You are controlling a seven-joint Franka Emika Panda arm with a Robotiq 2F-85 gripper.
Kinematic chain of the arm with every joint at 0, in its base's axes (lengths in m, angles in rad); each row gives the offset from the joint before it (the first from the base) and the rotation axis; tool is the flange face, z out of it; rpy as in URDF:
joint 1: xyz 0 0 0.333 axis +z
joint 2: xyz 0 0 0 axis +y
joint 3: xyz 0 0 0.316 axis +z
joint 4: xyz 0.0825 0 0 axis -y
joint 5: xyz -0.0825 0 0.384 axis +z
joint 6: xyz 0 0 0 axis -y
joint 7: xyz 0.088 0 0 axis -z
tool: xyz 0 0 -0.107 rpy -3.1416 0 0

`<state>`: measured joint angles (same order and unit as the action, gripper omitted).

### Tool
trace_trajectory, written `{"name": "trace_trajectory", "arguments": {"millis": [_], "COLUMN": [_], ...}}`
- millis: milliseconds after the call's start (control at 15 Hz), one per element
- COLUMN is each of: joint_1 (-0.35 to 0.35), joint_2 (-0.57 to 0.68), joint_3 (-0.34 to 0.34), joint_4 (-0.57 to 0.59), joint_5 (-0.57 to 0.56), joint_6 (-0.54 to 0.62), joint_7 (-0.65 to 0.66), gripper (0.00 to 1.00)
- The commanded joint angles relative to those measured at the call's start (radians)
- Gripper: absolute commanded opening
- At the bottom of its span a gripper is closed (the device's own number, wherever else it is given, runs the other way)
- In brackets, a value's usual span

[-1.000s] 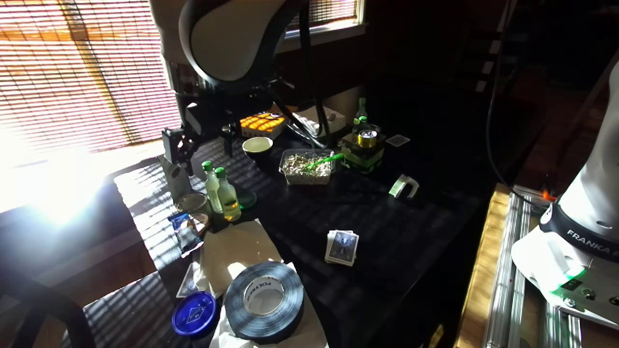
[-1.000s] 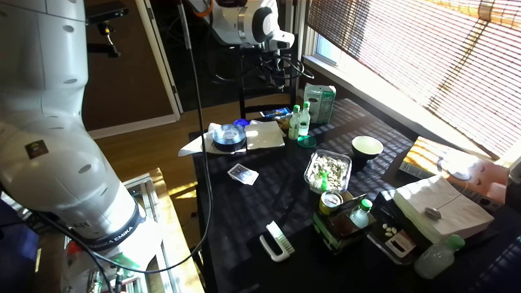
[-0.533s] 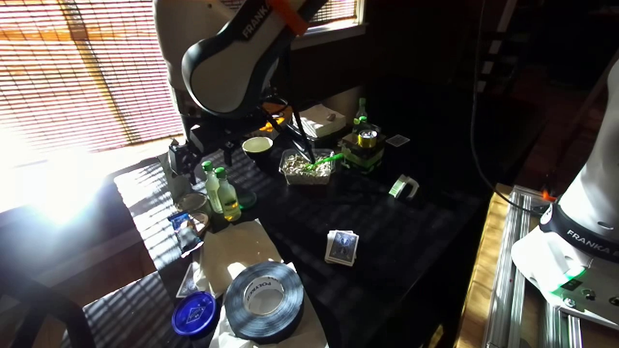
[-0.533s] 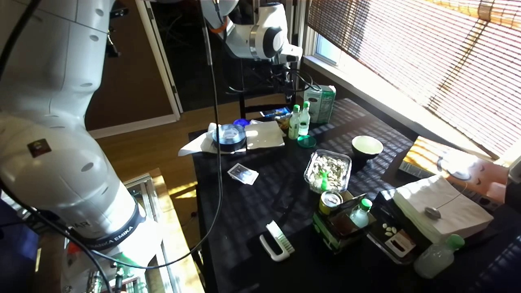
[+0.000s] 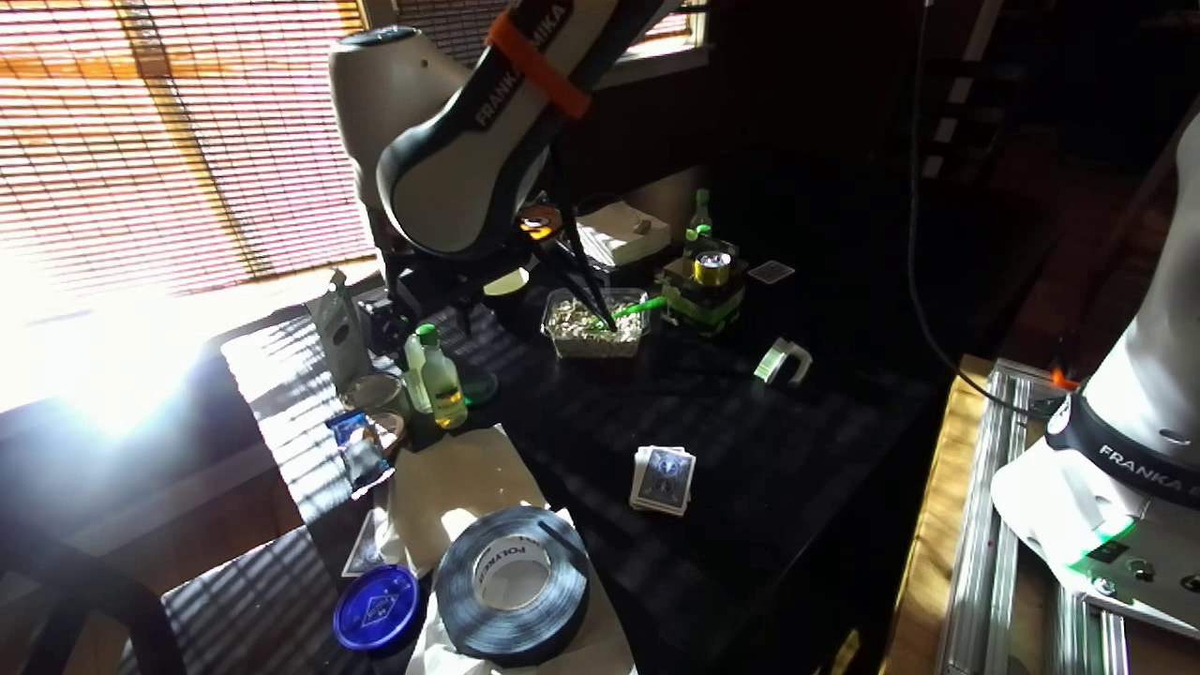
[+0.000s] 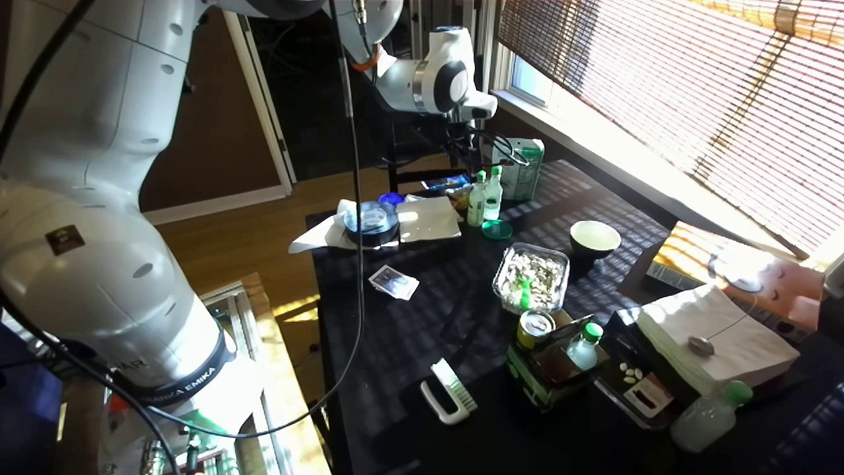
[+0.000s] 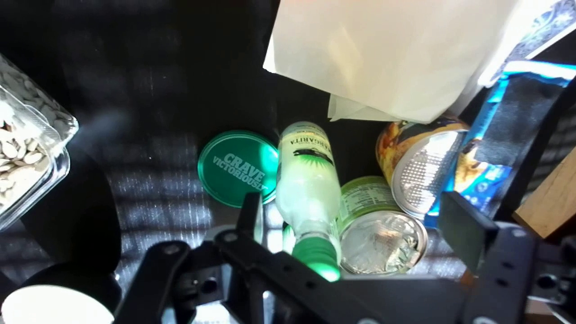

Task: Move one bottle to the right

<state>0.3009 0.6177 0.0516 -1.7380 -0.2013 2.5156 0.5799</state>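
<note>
Your claw [image 7: 353,209] gapes. Only your wrist view spells "MARGARITA" on the bottle [image 7: 308,189], "CRAVE VICTORIOUSLY" on the lid [image 7: 236,175] at its 9 o'clock.

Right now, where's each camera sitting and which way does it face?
An exterior view: raised behind the tape roll, facing along the table, blinds at picture left; arm and base show.
An exterior view: raised near the brush, facing toward the tape roll; arm and base show.
Wrist view: mounted on the arm, facing down at a green-capped bottle; the open end effector shows.
Both exterior views share tape roll and brush; all three, the clear tray.
</note>
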Motion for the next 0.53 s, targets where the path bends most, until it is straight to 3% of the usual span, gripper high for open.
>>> {"name": "trace_trajectory", "arguments": {"millis": [0, 467], "joint_1": [0.0, 0.009], "joint_2": [0.067, 0.128], "joint_3": [-0.015, -0.035], "joint_4": [0.057, 0.14], "joint_5": [0.061, 0.113], "joint_6": [0.02, 0.027], "joint_7": [-0.045, -0.037], "gripper": [1.0, 0.96]}}
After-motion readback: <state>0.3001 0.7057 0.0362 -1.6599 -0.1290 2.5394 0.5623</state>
